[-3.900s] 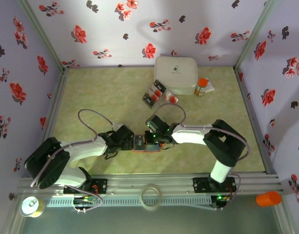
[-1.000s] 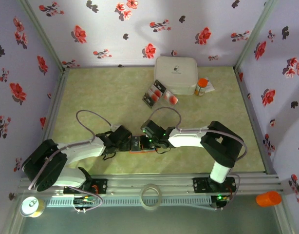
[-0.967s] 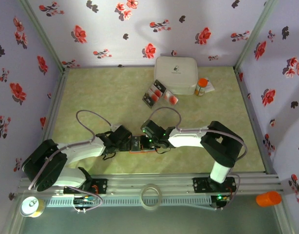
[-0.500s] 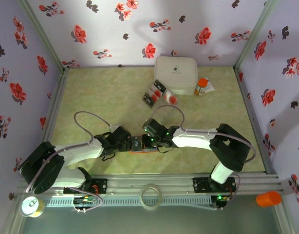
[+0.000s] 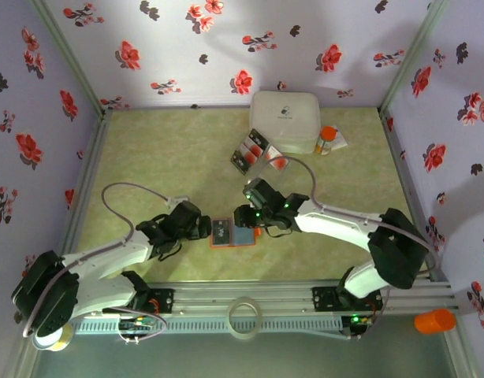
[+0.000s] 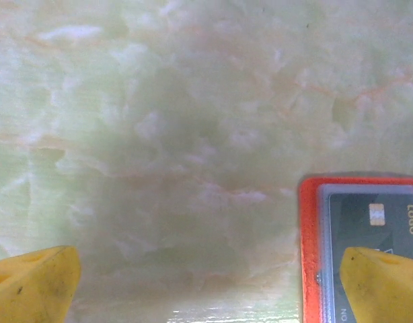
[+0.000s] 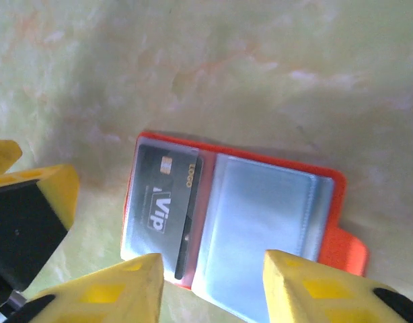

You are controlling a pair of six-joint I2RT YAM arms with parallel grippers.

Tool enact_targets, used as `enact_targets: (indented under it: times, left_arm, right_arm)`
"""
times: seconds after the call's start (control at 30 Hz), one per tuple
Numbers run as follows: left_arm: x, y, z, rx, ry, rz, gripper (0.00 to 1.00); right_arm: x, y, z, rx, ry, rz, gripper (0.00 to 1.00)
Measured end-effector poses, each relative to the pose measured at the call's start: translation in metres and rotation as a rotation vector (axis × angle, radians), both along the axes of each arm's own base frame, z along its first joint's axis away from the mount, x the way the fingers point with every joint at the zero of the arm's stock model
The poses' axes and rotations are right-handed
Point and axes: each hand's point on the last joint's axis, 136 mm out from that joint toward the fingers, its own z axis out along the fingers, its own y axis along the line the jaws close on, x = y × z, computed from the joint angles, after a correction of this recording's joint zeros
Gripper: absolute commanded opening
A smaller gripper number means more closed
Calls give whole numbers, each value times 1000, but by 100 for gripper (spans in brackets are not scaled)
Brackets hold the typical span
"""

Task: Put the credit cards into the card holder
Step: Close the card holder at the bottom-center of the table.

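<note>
The orange card holder lies open on the green table between the two grippers. A black credit card sits in its left clear pocket; the right pocket looks empty. My right gripper hovers open above the card holder, holding nothing. Just off the holder's left edge stands my left gripper, open wide over bare table. In the top view the left gripper and the right gripper flank the holder. More credit cards lie further back, beside a white card.
A big white rounded box stands at the back, with an orange-capped pill bottle to its right. A tape ring rests on the front rail. Flowered walls close in the table on three sides.
The right gripper has opened, let go of the black card in the left pocket and pulled back. The left gripper has opened wider and drawn left off the holder.
</note>
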Motion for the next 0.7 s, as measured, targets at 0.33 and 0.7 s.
enact_targets:
  times: [0.33, 0.7]
  left_arm:
    - [5, -4, 12, -42, -31, -16, 100]
    - [4, -58, 20, -69, -30, -145, 100]
  right_arm:
    - [14, -34, 7, -29, -42, -69, 19]
    - [14, -28, -32, -76, 51, -21, 0]
